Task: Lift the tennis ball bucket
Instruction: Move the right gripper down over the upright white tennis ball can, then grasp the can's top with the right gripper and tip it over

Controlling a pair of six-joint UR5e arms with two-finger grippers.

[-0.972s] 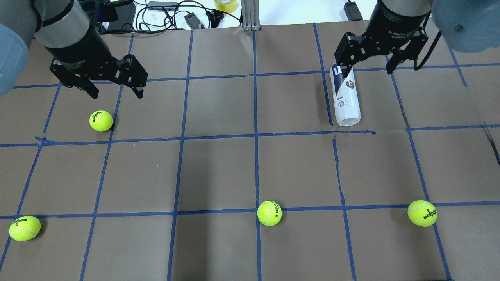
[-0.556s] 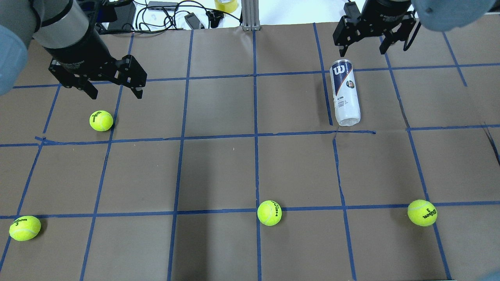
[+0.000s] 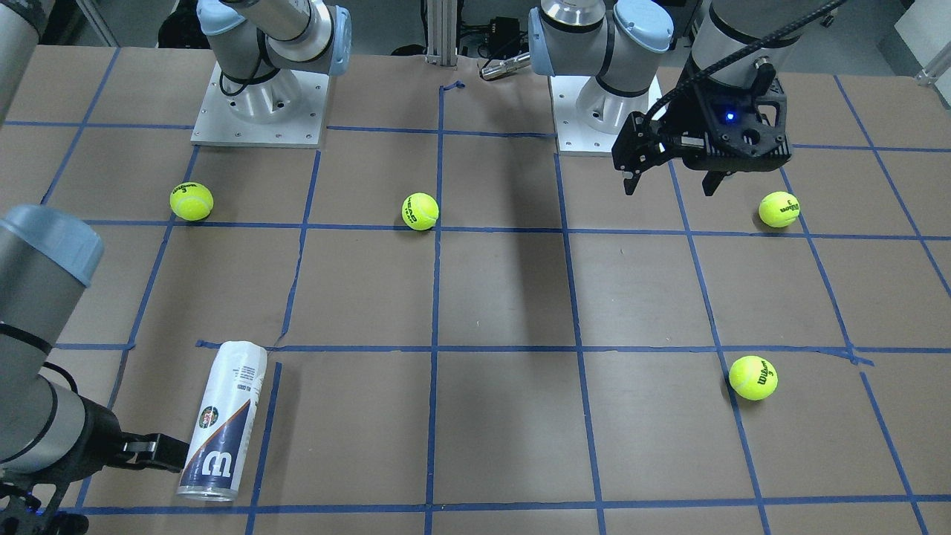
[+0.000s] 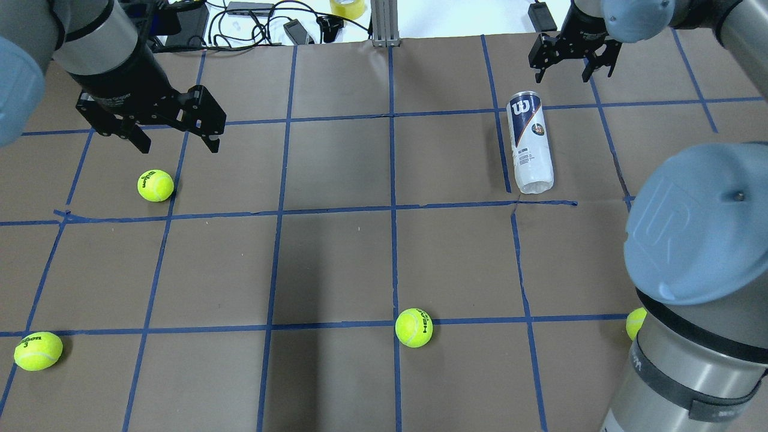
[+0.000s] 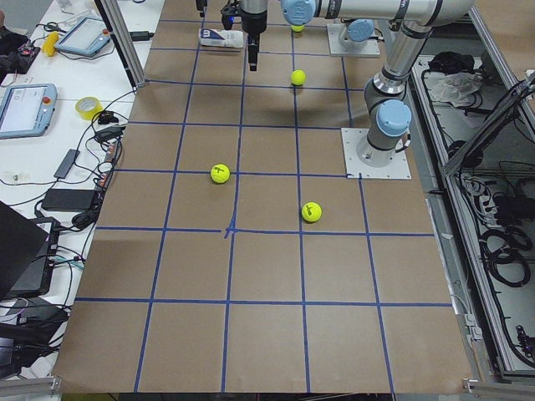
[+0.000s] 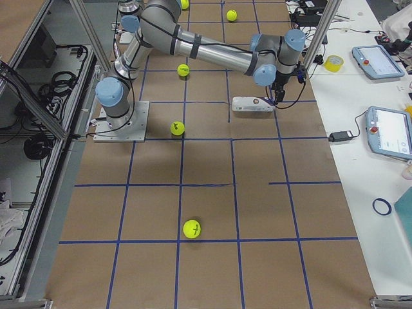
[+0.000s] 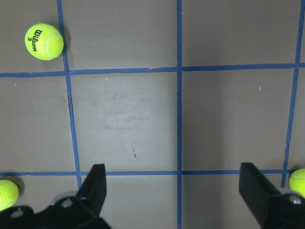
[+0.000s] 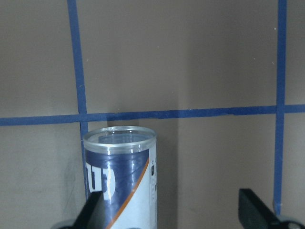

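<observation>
The table (image 4: pixel 336 264) was covered in brown paper, with blue tape lines (image 4: pixel 393 180) making big squares on it. Past its far edge I saw a white bench (image 4: pixel 456 18) with cables (image 4: pixel 252 27) and a roll of yellow tape (image 4: pixel 347 7). From the side I also saw touch screens (image 6: pixel 391 132) on that bench.

The tennis ball bucket (image 4: pixel 530 144) lay flat on its side in a far square on the robot's right side. Its dark blue end pointed away from the robot. The right pincer (image 4: pixel 561 77) hung just past that end, spread wide with nothing in it. The left pincer (image 4: pixel 178 144) hung over the other side of the table. It was spread wide too and held nothing, and it was near one of the tennis balls (image 4: pixel 155 185).

From above, the right arm (image 4: pixel 696 240) hid most of one ball at the near edge. The camera across the table showed all four balls whole. It also showed the white plates (image 3: pixel 260 104) the arms stood on, but only part of the right pincer at its edge. The right wrist camera showed the bucket's clear round rim up close, next to one of its fingers (image 8: pixel 93 212). The left wrist camera showed three balls, and bare brown paper between its fingers (image 7: pixel 95 186).
</observation>
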